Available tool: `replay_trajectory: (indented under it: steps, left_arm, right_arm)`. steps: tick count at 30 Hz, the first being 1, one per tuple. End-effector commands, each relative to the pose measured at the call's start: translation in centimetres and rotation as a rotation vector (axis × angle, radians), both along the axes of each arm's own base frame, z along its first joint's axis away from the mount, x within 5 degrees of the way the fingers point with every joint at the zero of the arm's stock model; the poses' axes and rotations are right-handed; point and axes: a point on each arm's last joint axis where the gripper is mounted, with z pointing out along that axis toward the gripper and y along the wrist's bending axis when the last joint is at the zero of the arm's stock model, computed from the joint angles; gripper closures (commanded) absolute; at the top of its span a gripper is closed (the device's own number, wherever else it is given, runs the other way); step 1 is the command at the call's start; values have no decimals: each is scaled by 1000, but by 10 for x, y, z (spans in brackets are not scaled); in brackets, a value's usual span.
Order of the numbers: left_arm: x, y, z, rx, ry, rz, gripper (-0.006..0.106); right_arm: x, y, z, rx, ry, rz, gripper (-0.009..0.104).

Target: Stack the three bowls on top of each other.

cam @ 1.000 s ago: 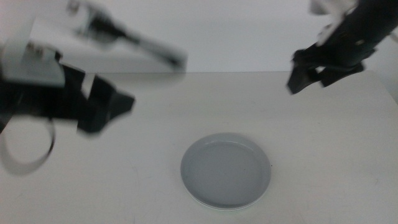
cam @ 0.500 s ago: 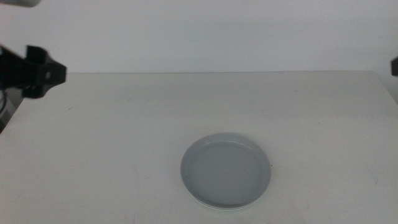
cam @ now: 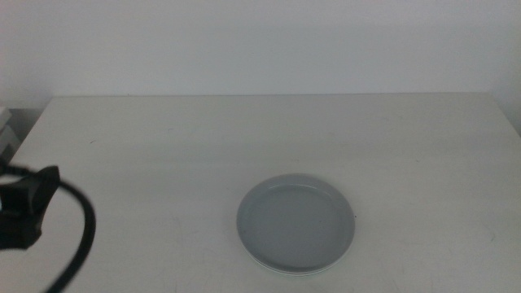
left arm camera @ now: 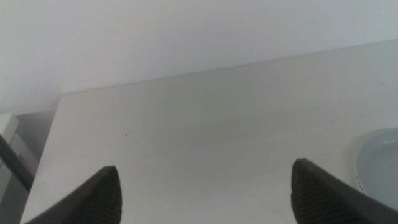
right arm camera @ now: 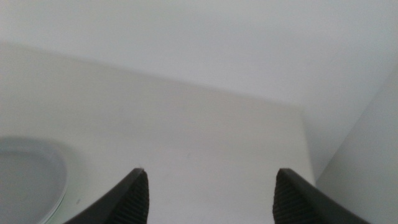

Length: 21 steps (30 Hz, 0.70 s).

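Note:
A light grey-blue bowl lies on top of a stack on the table, a little right of centre and near the front. A thin pale rim of a dish under it shows at its front edge; the mint green and creamy white bowls cannot be told apart beneath it. The stack's edge also shows in the left wrist view and the right wrist view. My left gripper is low at the left edge, far from the stack; its jaws stand wide open and empty. My right gripper is open, empty and out of the middle view.
The white table ends at a pale wall behind. Its left edge and right edge show in the wrist views. A black cable loops by the left gripper.
Both arms have drawn back from above the table. The left gripper dropped to the lower left edge and the right arm left the middle view. The stack has not moved.

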Motion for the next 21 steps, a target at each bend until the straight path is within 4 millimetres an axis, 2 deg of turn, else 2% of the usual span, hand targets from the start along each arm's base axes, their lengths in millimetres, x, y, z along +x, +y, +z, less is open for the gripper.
replay_trajectory:
  steps: [1,5,14,18,21]
  left_arm:
    - [-6,2,11,-24,-150,19,-5]
    - [-13,3,15,-31,-213,23,-5]
    - [-14,3,14,-29,-198,20,-5]
    - [-29,5,2,-32,-227,20,-5]
    - [-39,6,-15,-33,-237,21,-5]
  right_arm:
    - [-8,-3,10,-19,-175,-35,45]
    - [-17,-4,5,-17,-270,-58,45]
    - [-18,-4,-4,-18,-249,-58,45]
    - [-18,-4,-5,-26,-251,-59,45]
    - [-24,-4,-11,-42,-274,-64,45]
